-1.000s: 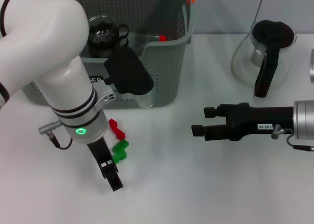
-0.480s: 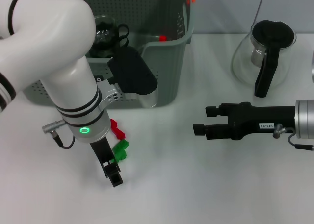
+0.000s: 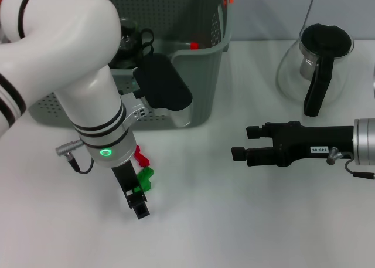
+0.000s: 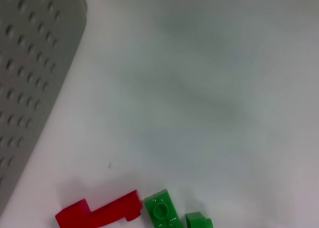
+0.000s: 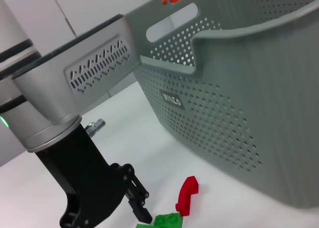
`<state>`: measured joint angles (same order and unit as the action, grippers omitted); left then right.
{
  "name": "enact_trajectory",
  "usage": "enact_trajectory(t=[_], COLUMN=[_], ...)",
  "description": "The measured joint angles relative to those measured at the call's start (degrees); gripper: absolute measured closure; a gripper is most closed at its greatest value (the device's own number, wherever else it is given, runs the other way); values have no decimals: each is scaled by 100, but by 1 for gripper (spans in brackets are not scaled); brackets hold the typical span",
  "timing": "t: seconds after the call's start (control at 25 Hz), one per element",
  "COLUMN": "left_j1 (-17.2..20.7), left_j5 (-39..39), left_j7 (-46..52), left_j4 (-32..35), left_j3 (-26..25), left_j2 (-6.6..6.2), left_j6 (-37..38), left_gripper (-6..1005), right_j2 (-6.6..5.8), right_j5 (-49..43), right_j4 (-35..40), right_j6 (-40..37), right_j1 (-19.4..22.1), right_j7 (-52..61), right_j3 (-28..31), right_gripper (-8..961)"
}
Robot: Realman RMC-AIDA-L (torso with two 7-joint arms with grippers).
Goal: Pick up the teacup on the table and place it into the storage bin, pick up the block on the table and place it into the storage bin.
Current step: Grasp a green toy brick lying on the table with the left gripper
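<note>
Bin (image 5: 224, 118) label (image 5: 171, 100): lettering unreadable.

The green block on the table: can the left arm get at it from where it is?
Probably yes. The left gripper hangs right beside the green block, which lies in the open on the table. Only the red block sits close, on the bin side, and nothing covers the green one.

Teacup (image 3: 130, 40) apparently inside storage bin (image 3: 205, 74); green block (image 3: 144, 179) on table.
</note>
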<state>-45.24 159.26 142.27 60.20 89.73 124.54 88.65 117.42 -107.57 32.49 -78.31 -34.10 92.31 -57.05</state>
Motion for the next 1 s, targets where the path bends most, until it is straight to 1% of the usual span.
enact_trajectory(t=[0.24, 1.0], left_j1=[-136, -215], left_j5=[-6, -8], left_j7=[2, -8], left_j4=[-194, -211], left_j3=[0, 9], left_j2=[0, 0], left_j6=[-50, -127], left_gripper=[299, 310], right_j2=[0, -6], right_j5=[-3, -7], right_j4=[2, 3], right_j6=[0, 10], right_j1=[0, -14], right_j7=[-2, -2], right_j3=[1, 54], right_gripper=[69, 68])
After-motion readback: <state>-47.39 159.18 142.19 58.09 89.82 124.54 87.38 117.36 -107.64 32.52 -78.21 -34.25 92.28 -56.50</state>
